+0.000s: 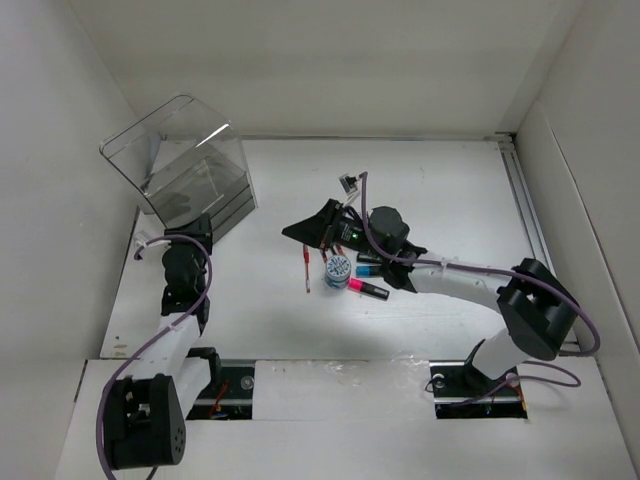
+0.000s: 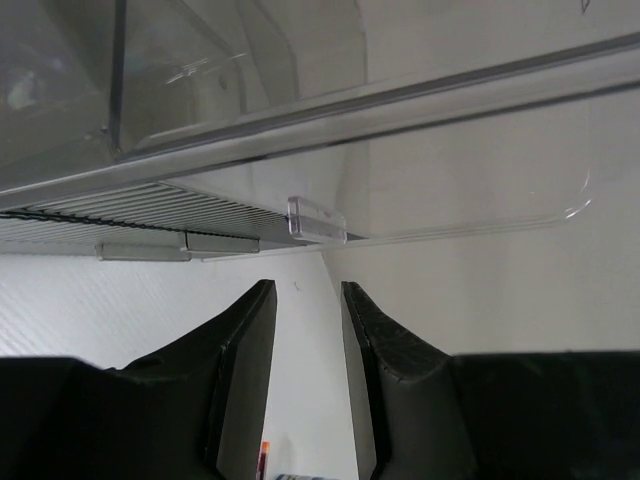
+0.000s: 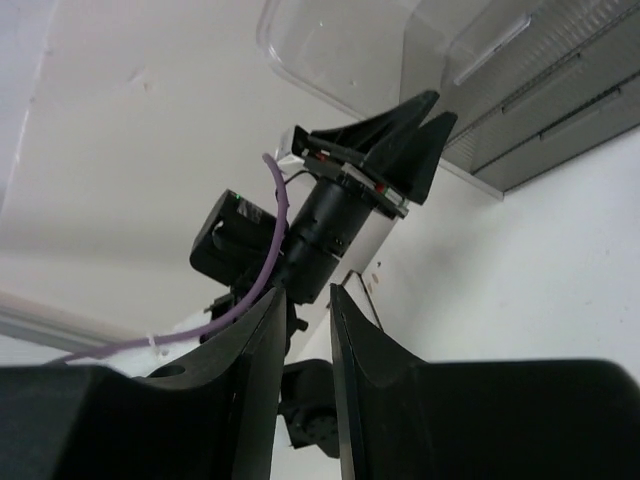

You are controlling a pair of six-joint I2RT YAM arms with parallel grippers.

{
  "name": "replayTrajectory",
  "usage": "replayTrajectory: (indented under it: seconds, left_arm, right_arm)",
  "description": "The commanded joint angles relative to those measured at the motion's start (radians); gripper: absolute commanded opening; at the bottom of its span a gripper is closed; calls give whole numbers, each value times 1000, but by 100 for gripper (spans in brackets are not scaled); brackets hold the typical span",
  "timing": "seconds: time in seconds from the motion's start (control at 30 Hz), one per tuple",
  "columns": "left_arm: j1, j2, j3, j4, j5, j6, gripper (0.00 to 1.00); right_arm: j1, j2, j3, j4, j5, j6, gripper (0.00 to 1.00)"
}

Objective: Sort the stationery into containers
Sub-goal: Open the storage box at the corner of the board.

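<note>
- Top external view: the stationery cluster sits mid-scene. It holds 1 patterned-lid tub (image 1: 338, 268), a pink-capped marker (image 1: 366, 289) and a blue-capped marker (image 1: 368, 268), with 1 lone red pen (image 1: 305, 268) left of the tub. More red pens (image 1: 334, 250) are partly under the right gripper, count unclear.
- The right gripper (image 1: 300, 230) hangs just far of the cluster, pointing left toward the clear box (image 1: 175, 150). Items lie on its near side: the tub near-right of the fingertips, the lone red pen almost straight near.
- The lone red pen's long axis runs near-far, slightly tilted. My read is the fingers should close across it left-right.
- Right wrist view: the right gripper (image 3: 305, 295) has its jaws drawn almost together, with a slim gap and nothing between.
- That camera looks across at the left gripper (image 3: 385, 140) and the clear box (image 3: 560, 110), not down at the items. I judge it must pitch down and spread before any pick.
- Left wrist view: the left gripper (image 2: 308, 290) also has its jaws nearly together and empty, just in front of the drawer handle (image 2: 317, 222).
- The left gripper (image 1: 198, 225) sits by the clear box's near-right corner, well apart from the cluster. The right arm is clearly nearer for the pick.
- The clear box is far-left of the cluster, so the carry goes left and far. The lid looks raised, but I can't tell for sure.
</note>
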Motion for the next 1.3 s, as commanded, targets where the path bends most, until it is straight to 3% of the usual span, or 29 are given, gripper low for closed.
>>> replayTrajectory:
  seconds: [0.0,0.33,0.73,0.97,1.27]
  left_arm:
    - [-1,36,-8,137,-14,-21,28]
    - [-1,211,1,322,-13,-30,24]
    - [-1,255,0,414,-3,-21,20]
    - [-1,217,1,379,-25,16,22]
    - [-1,361,57,448,-25,-22,21]
  right_arm:
    - [12,11,2,44,-31,-27,30]
    - [21,60,12,69,-97,-36,32]
    - [41,123,30,92,-151,-27,32]
    - [41,132,30,92,-151,-27,32]
    - [41,100,16,73,-160,-38,30]
